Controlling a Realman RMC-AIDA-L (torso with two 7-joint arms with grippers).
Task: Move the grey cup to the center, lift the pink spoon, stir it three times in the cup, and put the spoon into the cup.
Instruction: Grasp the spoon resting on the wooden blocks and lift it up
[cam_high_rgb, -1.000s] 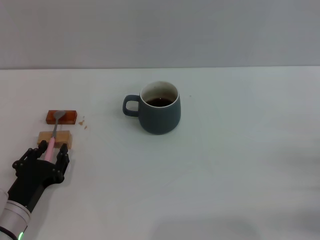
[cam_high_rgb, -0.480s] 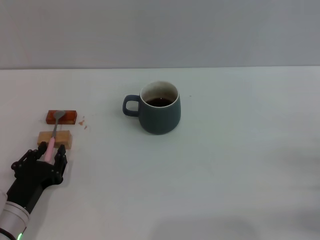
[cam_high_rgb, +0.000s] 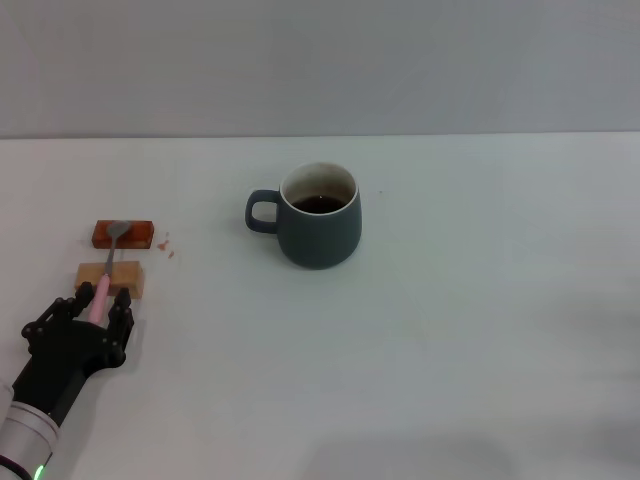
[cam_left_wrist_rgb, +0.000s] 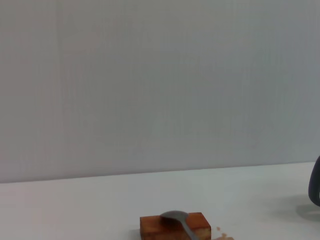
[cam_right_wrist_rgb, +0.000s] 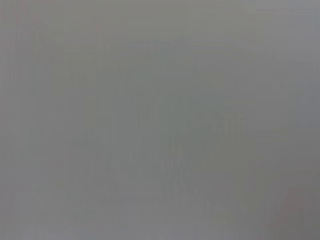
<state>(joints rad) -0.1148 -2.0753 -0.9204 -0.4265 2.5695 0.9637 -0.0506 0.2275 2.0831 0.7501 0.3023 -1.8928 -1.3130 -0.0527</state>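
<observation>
The grey cup (cam_high_rgb: 320, 217) stands upright at the table's middle, handle toward the left, dark liquid inside; its edge shows in the left wrist view (cam_left_wrist_rgb: 315, 187). The pink spoon (cam_high_rgb: 108, 262) lies at the left, its metal bowl on a red-brown block (cam_high_rgb: 138, 234), its neck over a tan block (cam_high_rgb: 128, 275), its pink handle pointing toward me. My left gripper (cam_high_rgb: 102, 300) is low at the near left, open, with one finger on each side of the handle's end. The spoon's bowl also shows in the left wrist view (cam_left_wrist_rgb: 175, 216). My right gripper is out of view.
The red-brown block also shows in the left wrist view (cam_left_wrist_rgb: 200, 226). Small brown crumbs (cam_high_rgb: 167, 243) lie to the right of the blocks. A grey wall stands behind the white table (cam_high_rgb: 480, 330). The right wrist view shows only plain grey.
My left gripper has closed slightly around the spoon's handle. The cup, spoon and blocks have not moved.
</observation>
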